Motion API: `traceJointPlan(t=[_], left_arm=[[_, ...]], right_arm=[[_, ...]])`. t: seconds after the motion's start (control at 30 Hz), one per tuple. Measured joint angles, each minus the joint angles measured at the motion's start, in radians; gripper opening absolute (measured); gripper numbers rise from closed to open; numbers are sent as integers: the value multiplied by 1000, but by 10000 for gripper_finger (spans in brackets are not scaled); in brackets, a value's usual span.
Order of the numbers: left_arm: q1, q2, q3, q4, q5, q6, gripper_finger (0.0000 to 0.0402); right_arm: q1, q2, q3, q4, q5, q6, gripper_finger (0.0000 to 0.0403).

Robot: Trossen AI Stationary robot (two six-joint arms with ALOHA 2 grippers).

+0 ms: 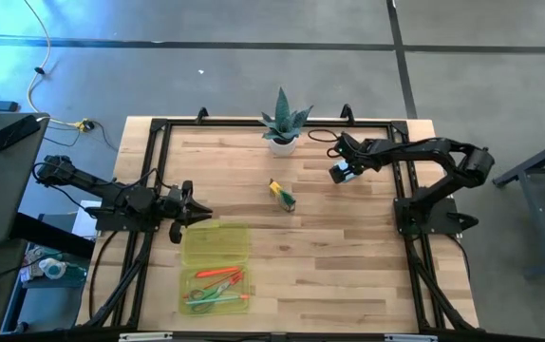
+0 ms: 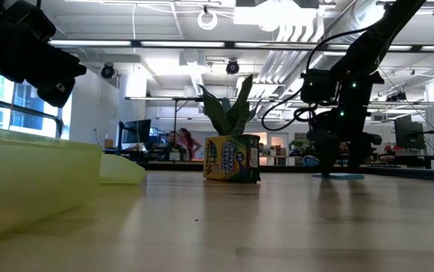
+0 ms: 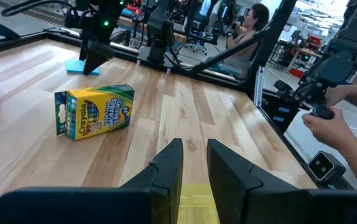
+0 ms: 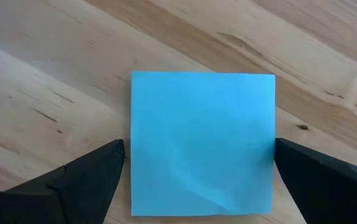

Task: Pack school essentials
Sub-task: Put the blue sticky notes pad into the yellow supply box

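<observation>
The light blue note pad [image 4: 203,124] lies flat on the table, right of centre. My right gripper [image 4: 199,145] is open and points down over it, one finger at each of two opposite edges; the low view shows this gripper [image 2: 336,168] down at the pad [image 2: 343,176]. The yellow-green crayon box [image 1: 282,194] lies on its side mid-table. Green-handled scissors, orange pencils and a red-orange marker lie in the open case's tray [image 1: 217,288]. My left gripper [image 1: 192,211] hovers over the case lid's [image 1: 216,244] far edge, its fingers [image 3: 194,168] a narrow gap apart. My right gripper's fingers [image 4: 91,171] come from above, pointing down, and stand at two opposite edges of the note pad [image 4: 138,149], which lies flat on the table. I cannot tell whether they touch it.
A spiky plant in a white pot [image 1: 283,128] stands at the far edge, behind the crayon box. The open translucent case fills the near-left part of the table. A dark frame [image 1: 159,128] runs around the tabletop. A person's hands [image 3: 334,124] hold a controller beyond the table's near side.
</observation>
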Motion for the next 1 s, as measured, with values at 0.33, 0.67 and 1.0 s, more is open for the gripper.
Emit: traceJointPlan(t=[0.33, 0.67, 1.0], left_arm=[[0, 0, 0, 0, 0, 0, 62], [0, 0, 0, 0, 0, 0, 62], [0, 0, 0, 0, 0, 0, 62]], right_arm=[[0, 5, 1, -6, -2, 18, 399], [0, 5, 1, -22, -13, 45, 362], [1, 6, 1, -25, -14, 45, 316]])
